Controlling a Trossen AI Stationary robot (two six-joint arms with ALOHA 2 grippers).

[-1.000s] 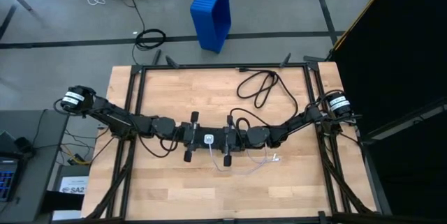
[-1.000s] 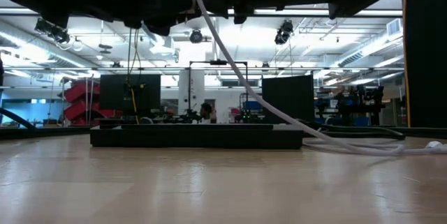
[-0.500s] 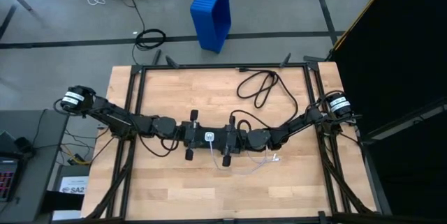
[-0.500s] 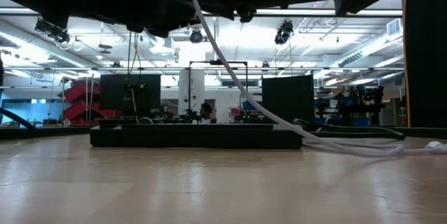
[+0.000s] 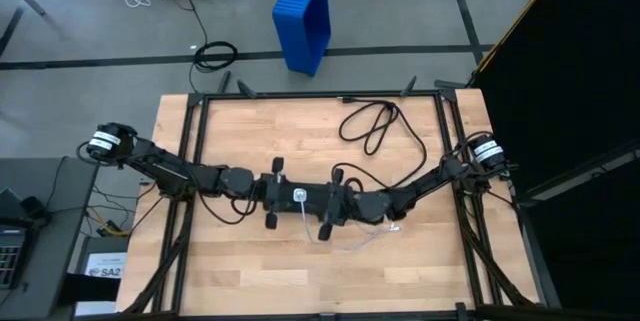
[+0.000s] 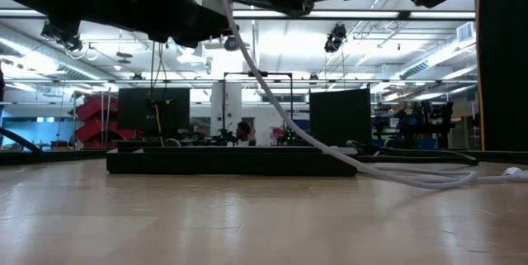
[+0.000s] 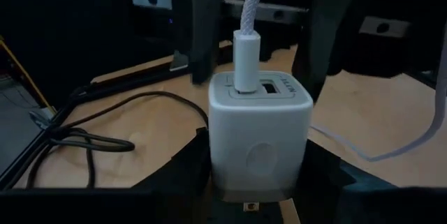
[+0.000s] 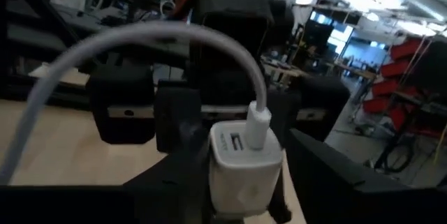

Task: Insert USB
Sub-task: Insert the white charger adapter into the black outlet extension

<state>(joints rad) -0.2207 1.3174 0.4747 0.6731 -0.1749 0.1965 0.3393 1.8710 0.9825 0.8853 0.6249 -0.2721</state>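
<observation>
above the middle of the pale wooden table (image 5: 250, 271), the left gripper (image 7: 255, 182) grips a small white cube-shaped wall charger (image 7: 258, 137) between its dark fingers, with the plug end of the thin white braided usb cable (image 7: 246, 46) already seated upright in one of the charger's ports. the right gripper (image 8: 244, 182) faces it from the other side, its fingers standing on either side of the charger, though whether they press on it or stand clear cannot be told (its jaws look to be in mid-change). the rest of the cable droops off the charger and trails in loose curves across the table toward the right arm's side. the risk from here looks to be a snag: if the right arm pulls away with the cable draped over it, the plug could be tugged crooked or drawn back out. a slackened left grip could drop the charger and cable together.
</observation>
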